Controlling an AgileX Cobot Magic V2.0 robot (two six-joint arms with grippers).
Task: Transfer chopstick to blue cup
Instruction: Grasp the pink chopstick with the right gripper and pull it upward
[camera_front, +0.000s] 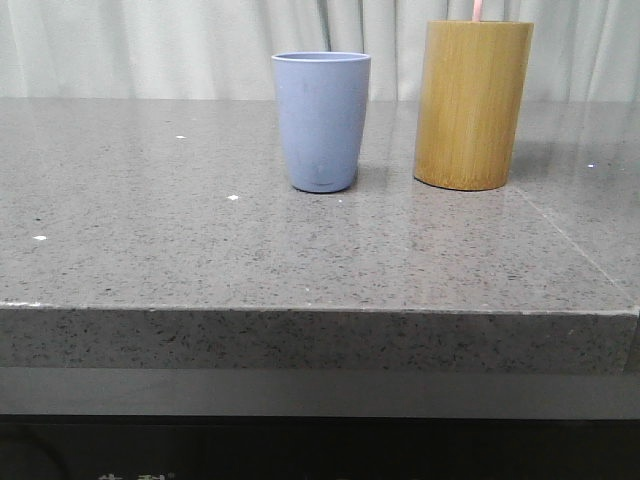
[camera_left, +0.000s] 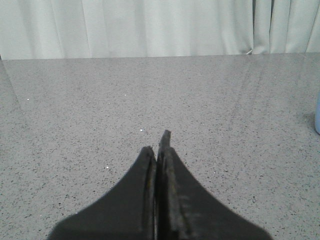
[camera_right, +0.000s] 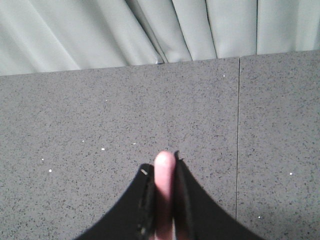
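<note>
- Two containers are standing upright on the grey speckled stone desk (camera_front: 150, 220) in the front view: the matte periwinkle-blue tapered cup (camera_front: 321, 121) and, just beside it on the right, the taller tan bamboo cylinder holder (camera_front: 471, 104). They are sitting apart, with a narrow gap of bare desk between them.
- One short length of thin pale pink chopstick (camera_front: 477, 9) is showing above the rim of the bamboo holder, running out of the top of the front view.
- Nothing is showing above the rim of the blue cup; its inside is not visible from this angle.
- In the right wrist view, the right gripper's (camera_right: 164, 175) black fingers (camera_right: 182, 200) are clamping on a pale pink chopstick (camera_right: 164, 190), whose rounded tip is poking out just past the fingertips, over the desk.
- In the left wrist view, the left gripper's (camera_left: 157, 145) black fingers (camera_left: 142, 185) are pressing together with nothing between them, hanging over bare desk.
- A sliver of the blue cup is peeking in at the edge of the left wrist view, well apart from the left fingers.
- Pale grey pleated curtains (camera_front: 150, 45) are hanging behind the desk in all three views.
</note>
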